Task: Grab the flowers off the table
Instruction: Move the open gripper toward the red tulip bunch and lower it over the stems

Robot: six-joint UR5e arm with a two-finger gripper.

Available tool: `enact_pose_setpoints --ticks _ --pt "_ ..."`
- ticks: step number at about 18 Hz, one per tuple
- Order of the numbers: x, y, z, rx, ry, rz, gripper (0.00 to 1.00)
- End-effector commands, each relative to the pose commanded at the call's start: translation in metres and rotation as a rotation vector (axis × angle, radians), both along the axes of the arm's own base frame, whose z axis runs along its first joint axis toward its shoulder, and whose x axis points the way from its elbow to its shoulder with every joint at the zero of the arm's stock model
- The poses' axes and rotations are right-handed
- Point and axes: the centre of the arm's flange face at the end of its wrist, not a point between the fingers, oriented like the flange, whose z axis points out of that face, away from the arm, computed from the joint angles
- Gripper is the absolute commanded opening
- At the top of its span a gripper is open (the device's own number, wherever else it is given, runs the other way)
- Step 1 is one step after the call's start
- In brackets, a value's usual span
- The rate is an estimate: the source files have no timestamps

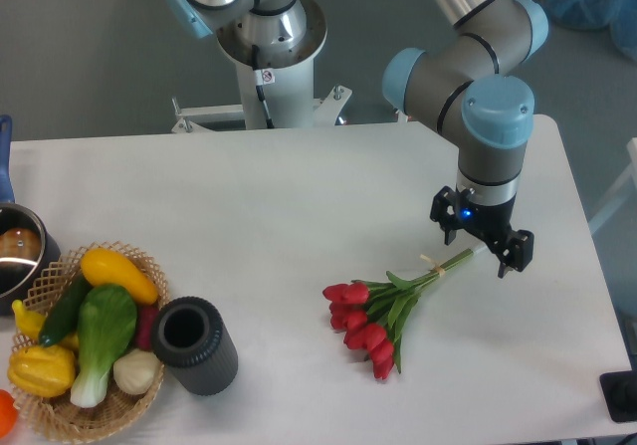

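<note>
Camera view gives us one bunch of flowers [383,311] lying flat on the white surface [279,206], red buds towards the near edge and thin green stems running up and away to the claw [481,247]. We read the claw as spread open, its two fingers either side of the stem ends; whether it touches them we cannot tell, and it has not closed on anything.

We judge the bunch light and floppy: the stems should bend, and the heads would sag if lifted by the tips alone. The buds look easy to crush, so we would take hold of the stems near the tie, just towards the claw from the leaves, where they are gathered and firmest.

Counting outward from the flowers: one dark ribbed cylinder [195,345] well to the side away from the claw, one wicker basket [45,415] of toy vegetables beyond it, one pot [18,251] at the far edge. About seven or eight buds; overlaps prevent an exact count.
</note>
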Motion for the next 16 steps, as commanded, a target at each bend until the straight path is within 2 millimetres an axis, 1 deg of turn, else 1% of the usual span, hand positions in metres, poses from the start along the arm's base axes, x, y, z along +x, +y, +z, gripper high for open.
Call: enact_pose_setpoints --ticks 3,5,7,9,10,12,14,15,16 --pt "0.004 -0.002 -0.003 -0.002 -0.008 0.001 1.0" --pt "0.008 -0.003 -0.008 0.008 -0.024 0.004 1.0" --pt "0.021 -0.007 -0.03 0.056 -0.102 0.001 1.0" --pt "0.032 -0.014 -0.034 0.07 -0.129 0.007 1.0" --pt "0.037 -0.01 -0.035 0.067 -0.132 0.0 1.0" --pt "0.036 -0.007 -0.038 0.054 -0.127 -0.003 1.0" --pt "0.042 0.002 -0.032 0.016 -0.096 -0.021 1.0" --pt "0.054 0.018 -0.028 -0.02 -0.071 -0.051 1.0" --pt "0.063 0.031 -0.025 -0.067 -0.04 -0.073 1.0"
